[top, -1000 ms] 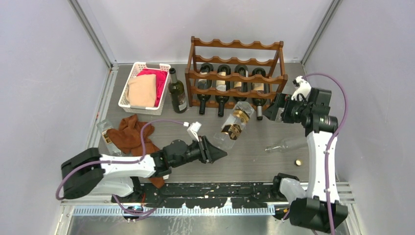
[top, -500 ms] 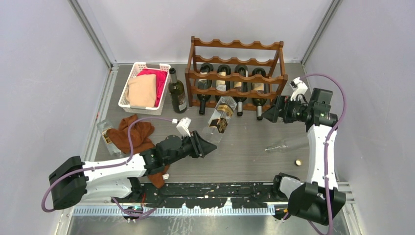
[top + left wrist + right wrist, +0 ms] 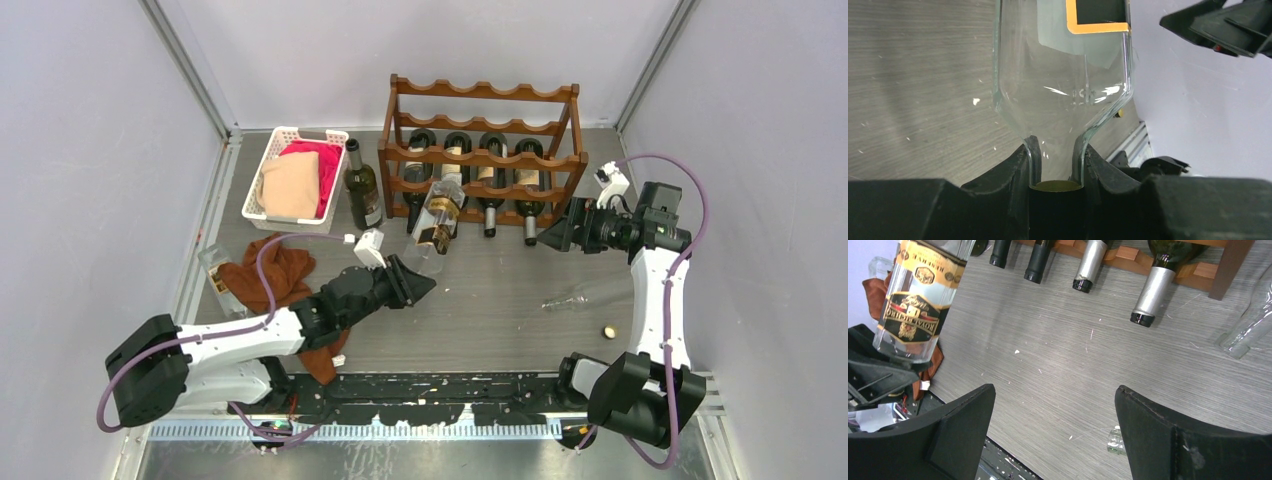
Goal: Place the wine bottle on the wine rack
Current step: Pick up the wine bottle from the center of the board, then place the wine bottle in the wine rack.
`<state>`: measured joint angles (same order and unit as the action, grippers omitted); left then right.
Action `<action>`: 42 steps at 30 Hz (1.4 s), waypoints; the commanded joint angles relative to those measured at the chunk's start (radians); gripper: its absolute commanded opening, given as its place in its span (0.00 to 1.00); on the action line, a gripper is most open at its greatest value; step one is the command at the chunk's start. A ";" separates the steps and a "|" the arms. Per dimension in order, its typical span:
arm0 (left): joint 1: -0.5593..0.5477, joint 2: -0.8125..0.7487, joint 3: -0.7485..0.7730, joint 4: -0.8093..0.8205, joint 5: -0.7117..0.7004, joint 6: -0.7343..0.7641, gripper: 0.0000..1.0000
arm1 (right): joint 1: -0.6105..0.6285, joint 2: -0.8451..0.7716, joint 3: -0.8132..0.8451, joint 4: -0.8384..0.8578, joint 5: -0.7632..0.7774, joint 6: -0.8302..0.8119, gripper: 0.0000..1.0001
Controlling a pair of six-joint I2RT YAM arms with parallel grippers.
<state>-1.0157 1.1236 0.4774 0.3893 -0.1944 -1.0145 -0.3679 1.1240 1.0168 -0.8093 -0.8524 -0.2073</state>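
Looks down past the right gripper [image 3: 1054,390], fingers [image 3: 963,425] spread wide, grey table [image 3: 1058,340] and a small clear glass end between. Catches, upper left, a clear wine bottle [image 3: 918,300] with gold-and-black label, tilted, lower end meeting the left gripper [image 3: 878,372]. Shows four bottle necks [image 3: 1153,290] along the top, two dark, two silver-capped, poking from the wine rack [image 3: 1230,265]. Finds another clear bottle [image 3: 1248,325] lying at the right edge, brown cloth [image 3: 873,295] far left.
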 commanded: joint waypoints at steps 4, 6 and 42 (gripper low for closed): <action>0.044 -0.018 0.141 0.182 -0.075 0.122 0.00 | -0.002 -0.002 0.026 -0.023 -0.042 -0.021 0.95; 0.067 -0.004 0.149 0.183 -0.065 0.131 0.00 | -0.002 0.001 0.028 -0.029 -0.047 -0.023 0.95; 0.176 -0.063 0.241 -0.027 -0.052 0.219 0.00 | -0.002 0.040 0.050 -0.088 -0.092 -0.062 1.00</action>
<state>-0.8455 1.1107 0.6540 0.1062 -0.1856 -0.8639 -0.3679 1.1725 1.0229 -0.9058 -0.9192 -0.2573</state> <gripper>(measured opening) 0.343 0.996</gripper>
